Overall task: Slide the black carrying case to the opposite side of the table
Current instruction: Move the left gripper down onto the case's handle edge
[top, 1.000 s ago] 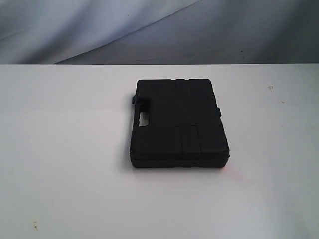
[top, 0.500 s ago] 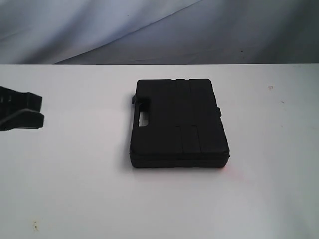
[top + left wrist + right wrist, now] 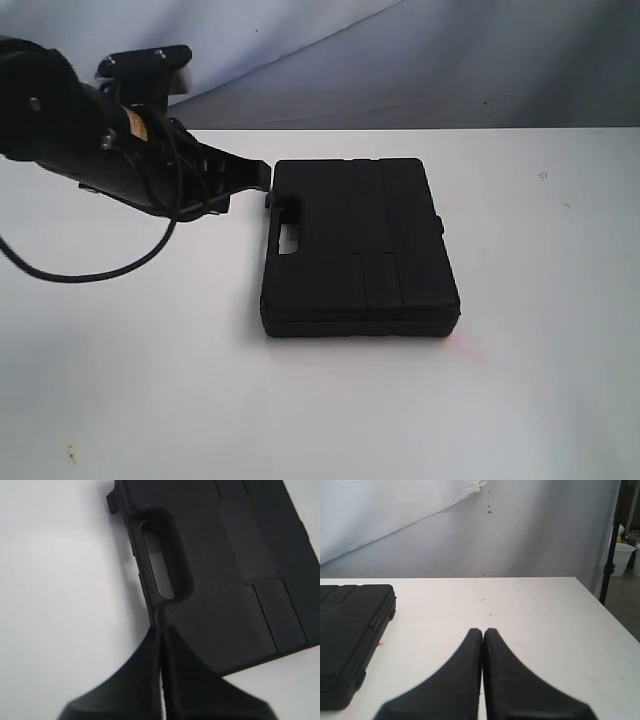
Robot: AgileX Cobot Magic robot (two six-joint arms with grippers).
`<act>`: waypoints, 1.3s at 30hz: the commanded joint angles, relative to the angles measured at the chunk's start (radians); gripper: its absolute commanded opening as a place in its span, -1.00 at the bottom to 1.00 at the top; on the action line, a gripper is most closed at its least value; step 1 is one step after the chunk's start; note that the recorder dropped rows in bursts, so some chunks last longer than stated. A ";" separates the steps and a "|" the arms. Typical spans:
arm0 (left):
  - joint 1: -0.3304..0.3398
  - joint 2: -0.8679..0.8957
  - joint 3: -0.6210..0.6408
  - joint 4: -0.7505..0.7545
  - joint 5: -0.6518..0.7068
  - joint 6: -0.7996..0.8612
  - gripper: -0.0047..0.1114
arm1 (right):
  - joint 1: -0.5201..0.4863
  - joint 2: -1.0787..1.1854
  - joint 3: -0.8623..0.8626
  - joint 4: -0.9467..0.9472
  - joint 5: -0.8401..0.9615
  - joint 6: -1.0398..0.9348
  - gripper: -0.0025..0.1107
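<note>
Black carrying case (image 3: 360, 250) lay on white surface (image 3: 140, 360), left gripper (image 3: 260, 176) (pressed together) at its handle edge; right gripper (image 3: 482, 631) pressed together too

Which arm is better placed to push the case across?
Left. The left claw, shut, is at the case's handle edge; the right claw is apart from it, outside the exterior view.

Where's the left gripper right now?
In the exterior view the left gripper is left of centre over the table, shut tips at the handle-side edge of the black carrying case, near its far corner.
</note>
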 commanded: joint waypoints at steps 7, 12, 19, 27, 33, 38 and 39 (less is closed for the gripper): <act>-0.007 0.180 -0.098 0.047 -0.055 -0.042 -0.92 | -0.007 -0.003 0.004 0.008 0.002 0.001 -0.96; -0.007 0.295 -0.178 0.063 -0.038 -0.048 -0.92 | -0.007 -0.003 0.004 0.008 0.002 0.001 -0.96; -0.007 0.369 -0.227 0.023 -0.158 -0.046 -0.92 | -0.007 -0.003 0.004 0.008 0.002 0.001 -0.96; -0.007 0.373 -0.227 0.031 -0.146 -0.048 -0.84 | -0.007 -0.003 0.004 0.008 0.002 0.001 -0.96; -0.007 0.386 -0.291 0.060 -0.058 -0.062 -0.35 | -0.007 -0.003 0.004 0.008 0.002 0.001 -0.96; -0.007 0.430 -0.393 0.068 0.087 -0.062 -0.13 | -0.007 -0.003 0.004 0.008 0.002 0.001 -0.96; -0.007 0.443 -0.415 0.068 0.116 -0.062 -0.14 | -0.007 -0.003 0.004 0.008 0.002 0.001 -0.96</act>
